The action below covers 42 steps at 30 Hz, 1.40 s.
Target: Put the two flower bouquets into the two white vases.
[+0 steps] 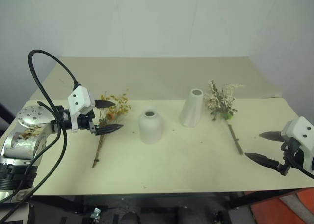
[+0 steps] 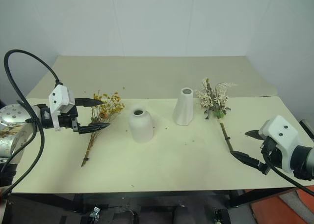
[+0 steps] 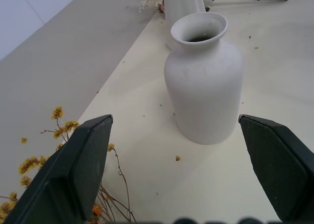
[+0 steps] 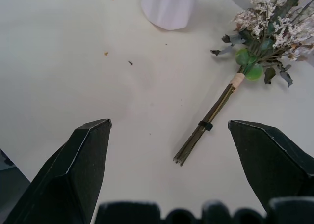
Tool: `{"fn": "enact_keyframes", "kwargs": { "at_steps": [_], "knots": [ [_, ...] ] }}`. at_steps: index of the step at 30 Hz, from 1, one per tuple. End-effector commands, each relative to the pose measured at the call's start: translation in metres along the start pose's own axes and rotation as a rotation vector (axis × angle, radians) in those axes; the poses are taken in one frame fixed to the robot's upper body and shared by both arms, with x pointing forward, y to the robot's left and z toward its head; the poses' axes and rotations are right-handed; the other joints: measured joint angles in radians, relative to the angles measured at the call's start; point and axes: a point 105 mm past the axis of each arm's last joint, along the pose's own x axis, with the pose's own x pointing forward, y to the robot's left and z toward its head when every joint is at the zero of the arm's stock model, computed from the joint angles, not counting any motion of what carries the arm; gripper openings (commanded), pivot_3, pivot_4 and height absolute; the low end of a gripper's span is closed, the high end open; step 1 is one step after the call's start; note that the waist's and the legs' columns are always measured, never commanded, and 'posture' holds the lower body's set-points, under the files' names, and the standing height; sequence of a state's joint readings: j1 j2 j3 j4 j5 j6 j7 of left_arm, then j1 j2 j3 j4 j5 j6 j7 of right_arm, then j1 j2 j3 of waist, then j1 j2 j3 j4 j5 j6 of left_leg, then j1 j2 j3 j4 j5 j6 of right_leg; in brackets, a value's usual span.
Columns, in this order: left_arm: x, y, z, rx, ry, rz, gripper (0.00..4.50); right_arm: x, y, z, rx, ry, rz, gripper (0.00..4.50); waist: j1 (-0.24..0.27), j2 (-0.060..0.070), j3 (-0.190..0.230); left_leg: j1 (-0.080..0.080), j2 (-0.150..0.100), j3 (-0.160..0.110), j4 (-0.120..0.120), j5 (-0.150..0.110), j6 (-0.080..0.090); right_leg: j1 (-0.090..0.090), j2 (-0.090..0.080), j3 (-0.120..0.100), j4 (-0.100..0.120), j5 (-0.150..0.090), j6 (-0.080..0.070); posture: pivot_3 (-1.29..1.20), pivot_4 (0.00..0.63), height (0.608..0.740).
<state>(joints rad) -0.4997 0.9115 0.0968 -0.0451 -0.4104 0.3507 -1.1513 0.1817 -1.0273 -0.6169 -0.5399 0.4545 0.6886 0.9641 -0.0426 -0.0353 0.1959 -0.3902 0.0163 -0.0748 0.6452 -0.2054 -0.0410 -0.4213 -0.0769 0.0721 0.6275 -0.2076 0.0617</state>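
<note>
A bunch of small yellow blossoms on thin brown stems [image 1: 110,117] lies flat on the cream table [image 1: 171,160] at the left. My left gripper [image 1: 117,116] hovers open just above it, pointing toward the short rounded white vase [image 1: 150,126], which stands upright mid-table. The tall tapered white vase [image 1: 192,107] stands to its right. Beyond it lies the second bouquet [image 1: 222,102] of cream sprigs and green leaves, its long stem [image 4: 211,118] toward the front edge. My right gripper [image 1: 253,145] is open and empty, just right of that stem's end.
A second table top [image 1: 157,71] adjoins at the back, against a white wall. A black cable [image 1: 44,86] loops above my left arm. Small crumbs dot the table. Something orange [image 1: 289,209] sits on the floor at the lower right.
</note>
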Motion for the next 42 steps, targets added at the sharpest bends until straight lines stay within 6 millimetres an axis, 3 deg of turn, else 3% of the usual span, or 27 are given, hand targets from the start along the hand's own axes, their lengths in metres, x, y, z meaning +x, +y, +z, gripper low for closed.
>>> {"fn": "enact_keyframes", "kwargs": {
  "at_steps": [1, 7, 10, 15, 20, 24, 36, 39, 42],
  "knots": [
    [-0.004, 0.008, 0.016, 0.049, -0.037, 0.021, 4.5, -0.006, -0.008, 0.008, -0.028, -0.025, -0.071, 4.46, 0.0, 0.0, 0.0, 0.0, 0.0, 0.0, 0.0, 0.0, 0.0, 0.0, 0.0, 0.0, 0.0, 0.0, 0.0, 0.0, 0.15, 0.74],
    [0.006, 0.013, 0.059, 0.128, -0.196, -0.008, 4.5, 0.02, -0.031, 0.008, -0.018, 0.066, -0.172, 4.46, -0.001, 0.0, 0.0, -0.001, 0.0, 0.0, 0.001, 0.0, 0.0, 0.0, 0.0, 0.0, 0.0, 0.0, 0.0, 0.0, 0.15, 0.74],
    [0.024, 0.024, 0.082, 0.204, -0.221, -0.012, 4.5, 0.039, -0.046, 0.016, -0.003, 0.059, -0.199, 4.46, -0.001, 0.0, 0.0, -0.001, 0.0, 0.0, 0.001, 0.0, 0.0, 0.0, 0.0, 0.0, 0.0, 0.0, 0.0, 0.0, 0.15, 0.74],
    [0.059, 0.016, 0.099, 0.328, -0.215, -0.165, 4.5, 0.071, -0.071, 0.018, 0.107, 0.132, -0.23, 4.46, -0.004, 0.0, 0.0, -0.001, -0.001, 0.0, 0.001, 0.0, 0.0, 0.0, 0.0, 0.0, -0.002, 0.001, 0.0, 0.0, 0.15, 0.74],
    [0.079, 0.011, 0.104, 0.42, -0.204, -0.265, 4.5, 0.101, -0.086, 0.025, 0.261, 0.181, -0.213, 4.46, -0.009, 0.0, 0.0, -0.003, -0.001, 0.0, 0.0, 0.0, 0.0, -0.003, 0.0, 0.0, -0.001, 0.003, -0.003, 0.0, 0.15, 0.74],
    [0.085, 0.008, 0.105, 0.442, -0.22, -0.303, 4.5, 0.12, -0.097, 0.019, 0.334, 0.242, -0.227, 4.46, -0.011, 0.001, 0.001, -0.006, -0.001, -0.001, 0.0, 0.0, 0.001, -0.005, 0.0, 0.0, -0.001, 0.006, -0.008, 0.0, 0.15, 0.74],
    [0.088, -0.001, 0.097, 0.455, -0.21, -0.327, 4.5, 0.147, -0.104, -0.002, 0.376, 0.365, -0.202, 4.46, -0.021, 0.001, 0.001, -0.007, -0.002, -0.001, 0.001, 0.0, 0.0, -0.006, 0.0, 0.0, 0.0, 0.007, -0.008, 0.0, 0.15, 0.74],
    [0.086, -0.002, 0.096, 0.441, -0.218, -0.316, 4.5, 0.153, -0.103, 0.002, 0.37, 0.359, -0.179, 3.86, -0.03, 0.002, 0.001, -0.007, -0.002, -0.001, 0.001, 0.0, 0.0, -0.006, 0.0, 0.0, 0.0, 0.007, -0.008, 0.0, 0.15, 0.74],
    [0.086, -0.002, 0.092, 0.416, -0.217, -0.298, 4.5, 0.157, -0.103, 0.005, 0.357, 0.371, -0.173, 2.86, -0.034, 0.002, 0.001, -0.007, -0.002, -0.002, 0.001, 0.0, 0.0, -0.006, 0.0, 0.0, 0.0, 0.007, -0.008, 0.0, 0.15, 0.74]
  ]
}}
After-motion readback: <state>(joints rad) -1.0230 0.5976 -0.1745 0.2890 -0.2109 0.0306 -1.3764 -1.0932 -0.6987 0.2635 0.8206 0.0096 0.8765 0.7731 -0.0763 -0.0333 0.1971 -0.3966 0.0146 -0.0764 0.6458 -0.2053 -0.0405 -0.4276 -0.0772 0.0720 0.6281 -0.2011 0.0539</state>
